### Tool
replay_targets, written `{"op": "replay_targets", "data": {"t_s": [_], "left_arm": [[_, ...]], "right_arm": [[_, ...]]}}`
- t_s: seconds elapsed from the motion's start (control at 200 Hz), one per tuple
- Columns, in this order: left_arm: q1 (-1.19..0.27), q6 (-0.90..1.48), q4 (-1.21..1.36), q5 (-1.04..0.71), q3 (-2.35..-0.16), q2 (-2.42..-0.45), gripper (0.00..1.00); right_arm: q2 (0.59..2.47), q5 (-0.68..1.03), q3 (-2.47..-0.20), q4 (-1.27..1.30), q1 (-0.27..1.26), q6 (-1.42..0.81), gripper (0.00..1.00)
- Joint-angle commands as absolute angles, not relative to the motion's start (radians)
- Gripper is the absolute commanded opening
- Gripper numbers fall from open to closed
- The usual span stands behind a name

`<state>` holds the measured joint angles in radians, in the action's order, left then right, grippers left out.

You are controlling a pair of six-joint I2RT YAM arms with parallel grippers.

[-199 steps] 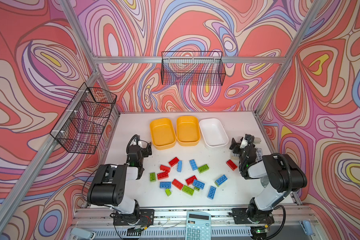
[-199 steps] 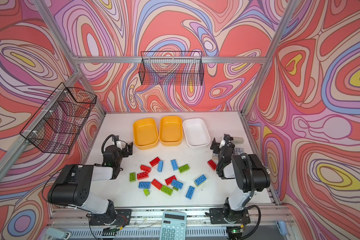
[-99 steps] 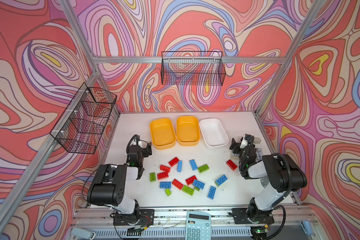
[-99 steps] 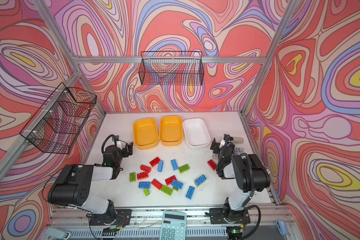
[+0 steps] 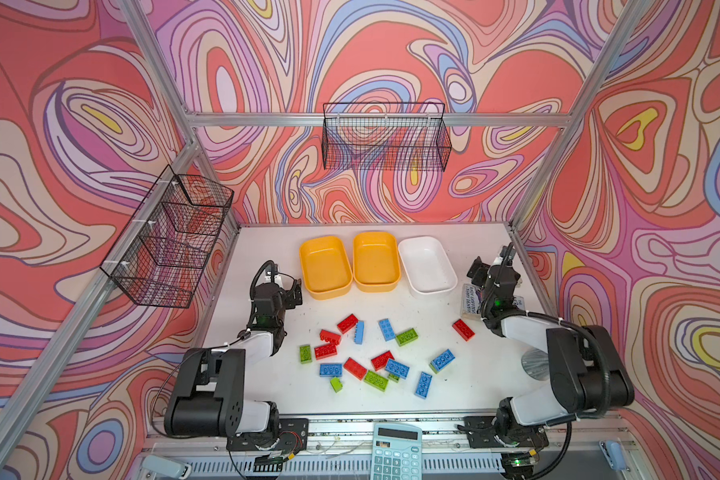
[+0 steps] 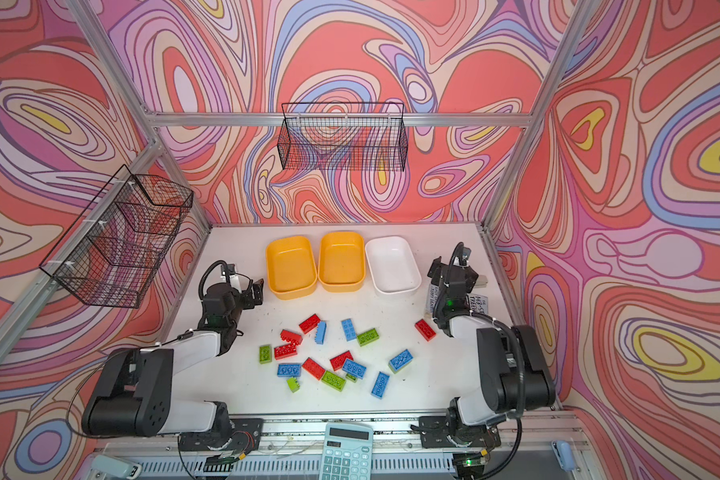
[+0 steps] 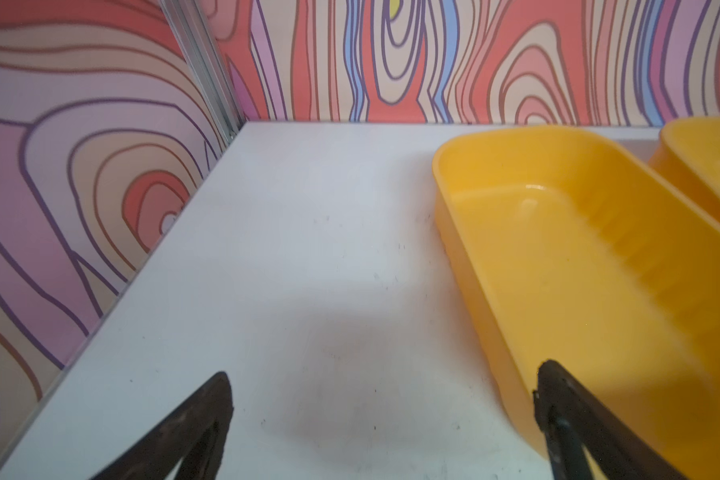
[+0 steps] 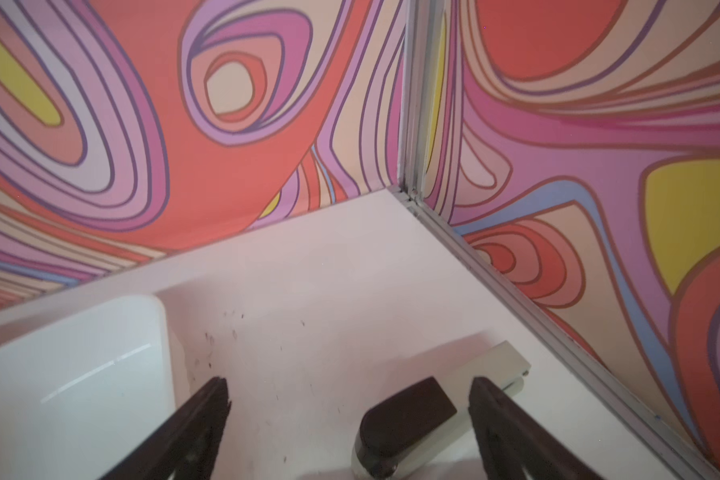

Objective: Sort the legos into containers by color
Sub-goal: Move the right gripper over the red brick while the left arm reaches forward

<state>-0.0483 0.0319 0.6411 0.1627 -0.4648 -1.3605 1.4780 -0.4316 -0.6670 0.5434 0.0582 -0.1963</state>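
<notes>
Counted about eighteen legos (image 5: 396, 368) in red, blue and lime green, all loose on the white table (image 5: 466, 386), in the lower centre of both top views. Found most of them in one scatter, several touching or overlapping. Noted one red brick (image 5: 463, 329) apart, toward the right of the frame. Saw none in the containers: left yellow tub (image 5: 325, 266), middle yellow tub (image 5: 376, 259) and white tub (image 5: 427, 264), side by side just above the scatter, all empty. Judged the sorting not yet begun and the first pick the step in hand.

Found the left gripper (image 7: 385, 376) spread wide and empty, over bare table just beside the near corner of the left yellow tub, left of centre in both top views. Found the right gripper (image 8: 350, 385) likewise wide and holding nothing, near the right edge beside the white tub, above a small black-and-white object (image 8: 408, 409) lying on the table. Could not tell what that object was.

Reckoned the next move would call for turning a gripper from the tubs toward the bricks, lowering over a single brick and lining the jaws across its narrow sides. Thought the lone red brick the easiest reach for the right arm. Expected wide jaws to nudge neighbours in the crowded scatter. Held that one colour per tub had to be settled first.
</notes>
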Motion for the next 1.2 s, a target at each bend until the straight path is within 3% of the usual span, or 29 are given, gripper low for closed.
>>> {"op": "replay_targets", "data": {"t_s": [0.0, 0.295, 0.491, 0.766, 1.197], "left_arm": [[-0.106, 0.006, 0.547, 0.244, -0.490, -1.274, 1.00], [-0.352, 0.088, 0.310, 0.260, -0.574, -1.177, 1.00], [-0.584, 0.023, 0.289, 0.294, -0.573, -1.160, 1.00], [-0.782, -0.015, 0.303, 0.256, -0.569, -1.161, 1.00], [-0.816, 0.034, 0.238, 0.169, -0.569, -1.140, 1.00]], "right_arm": [[1.414, -0.535, -0.749, 0.107, 0.072, -0.326, 0.95], [1.221, -0.416, -0.787, -0.315, 0.177, -0.480, 0.93], [1.123, -0.408, -0.789, -0.519, 0.287, -0.572, 0.88], [1.041, -0.357, -0.734, -0.686, 0.335, -0.633, 0.82], [1.164, -0.235, -0.632, -0.592, 0.342, -0.653, 0.77]]}}
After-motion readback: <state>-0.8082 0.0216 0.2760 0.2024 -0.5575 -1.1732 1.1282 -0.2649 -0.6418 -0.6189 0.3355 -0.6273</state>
